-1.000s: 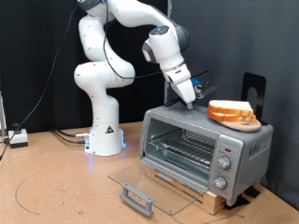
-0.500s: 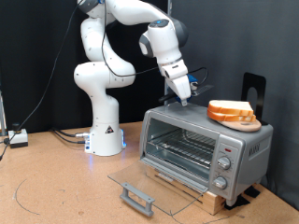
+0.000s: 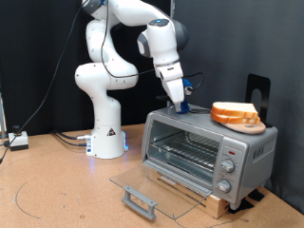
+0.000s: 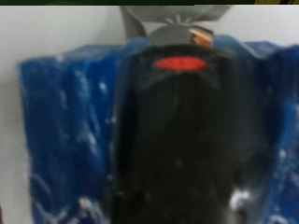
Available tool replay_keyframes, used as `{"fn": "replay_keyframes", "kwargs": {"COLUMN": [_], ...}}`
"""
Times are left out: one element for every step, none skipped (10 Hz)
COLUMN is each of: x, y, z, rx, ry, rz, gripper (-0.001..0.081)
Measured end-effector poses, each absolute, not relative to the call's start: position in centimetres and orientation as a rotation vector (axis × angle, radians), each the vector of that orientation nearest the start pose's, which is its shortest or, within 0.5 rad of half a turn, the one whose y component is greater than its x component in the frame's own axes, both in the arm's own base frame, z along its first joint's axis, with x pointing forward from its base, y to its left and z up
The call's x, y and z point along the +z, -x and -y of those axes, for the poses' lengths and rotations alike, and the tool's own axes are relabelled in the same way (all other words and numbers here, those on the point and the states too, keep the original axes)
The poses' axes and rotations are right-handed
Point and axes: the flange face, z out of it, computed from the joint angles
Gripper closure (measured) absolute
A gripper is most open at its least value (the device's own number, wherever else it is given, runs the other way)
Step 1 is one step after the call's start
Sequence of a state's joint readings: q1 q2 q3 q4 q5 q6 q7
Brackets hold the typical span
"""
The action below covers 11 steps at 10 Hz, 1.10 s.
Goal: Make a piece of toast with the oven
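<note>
Silver oven [image 3: 209, 152] sat at the frame's lower right, door [image 3: 142, 180] open flat. I saw the toast [image 3: 235, 114] on its top (right end). My gripper [image 3: 180, 104] hung above the top's left end; its opening I couldn't tell.

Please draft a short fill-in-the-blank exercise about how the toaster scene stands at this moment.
1. The oven has its glass door swung ____.
2. The bread slices lie on ____ of the oven.
3. The claw hangs over the oven roof towards the exterior view's ____ of the bread.
4. The wire rack inside the oven carries ____ bread.

Missing words: open; top; left; no
</note>
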<state>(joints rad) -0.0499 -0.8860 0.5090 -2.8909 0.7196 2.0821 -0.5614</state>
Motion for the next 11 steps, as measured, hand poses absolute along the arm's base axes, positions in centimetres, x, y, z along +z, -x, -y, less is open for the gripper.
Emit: {"fn": "replay_keyframes", "kwargs": {"x": [38.7,39.2,39.8,40.2,40.3,40.2,39.7,39.1,38.6,38.3,38.1], "y": [-27.1,-27.3,-27.4,-27.5,-27.3,-27.1,-26.9,-26.7,-26.5,-26.5,-26.4], "z": [-13.9,-13.8,-13.8,-13.7,-13.7,-13.9,-14.1,-14.5,-14.9,-15.2,-15.6], "rx": [-0.196,-0.235,-0.267,-0.274,-0.268,-0.263,-0.256,-0.263,-0.284,-0.310,-0.330], "ry": [2.776,2.720,2.667,2.644,2.643,2.657,2.682,2.699,2.703,2.699,2.695], "rz": [0.746,0.762,0.781,0.793,0.798,0.798,0.791,0.778,0.758,0.737,0.722], "gripper": [-0.0001,-0.0001,-0.0001,-0.0001,-0.0001,-0.0001,-0.0001,-0.0001,-0.0001,-0.0001,-0.0001]}}
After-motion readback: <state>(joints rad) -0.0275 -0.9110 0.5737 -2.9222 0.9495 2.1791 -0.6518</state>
